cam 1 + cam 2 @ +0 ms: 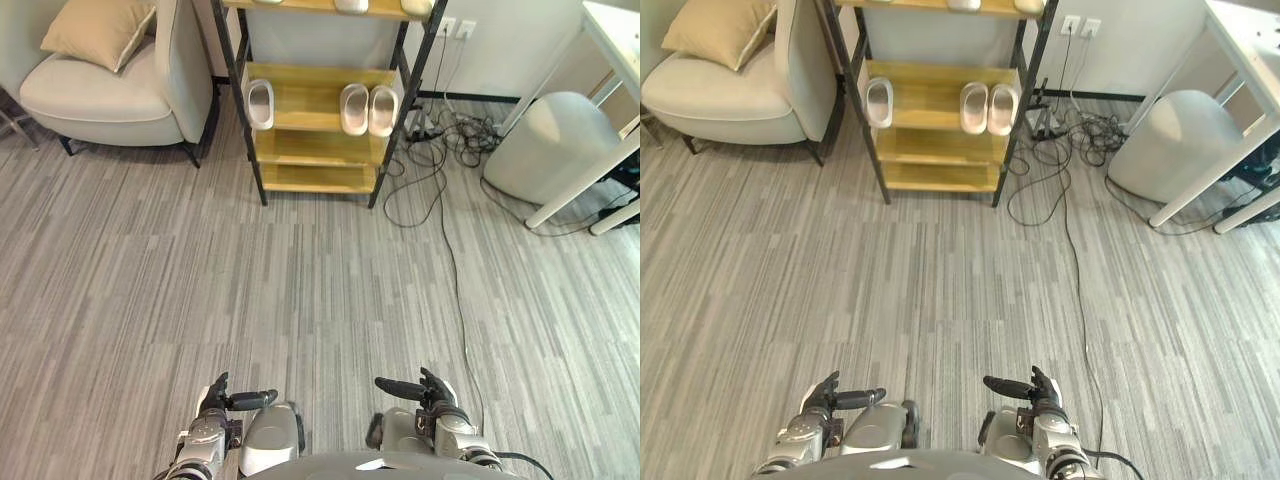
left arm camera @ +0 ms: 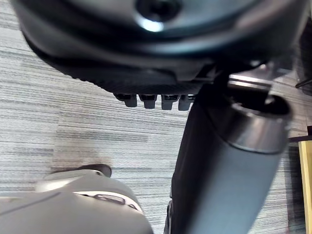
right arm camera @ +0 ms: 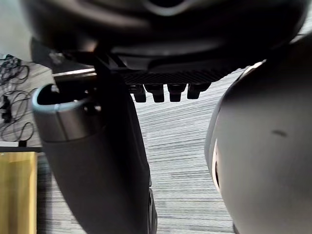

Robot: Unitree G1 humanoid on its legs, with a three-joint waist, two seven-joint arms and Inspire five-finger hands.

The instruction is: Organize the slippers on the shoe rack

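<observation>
1. The shoe rack (image 1: pixel 308 104), with wooden shelves in a black frame, is standing against the far wall, well apart from both hands
2. A lone slipper (image 1: pixel 260 103) is lying at the left end of the rack's middle shelf, just beside the frame post
3. A pair of slippers (image 1: pixel 355 108) is sitting side by side at the right end of that same shelf, toes pointing towards the wall, with a bare stretch of wood between it and the lone slipper
4. Further slippers (image 1: pixel 351 5) are resting on the shelf above, cut off by the upper edge of the head views
5. The left hand (image 1: pixel 213 398) is hanging low over the striped grey floor (image 1: pixel 300 300), fingers (image 2: pixel 146 100) relaxed and spread, thumb sticking out sideways, holding nothing
6. The right hand (image 1: pixel 437 393) is hovering beside it in the same loose, spread pose, fingers (image 3: pixel 161 91) gripping nothing
7. A pale armchair (image 1: pixel 100 95) with a tan cushion (image 1: pixel 100 30) is standing left of the rack
8. Black cables (image 1: pixel 440 170) are trailing across the floor to the rack's right, near a grey pouf (image 1: pixel 545 140)
</observation>
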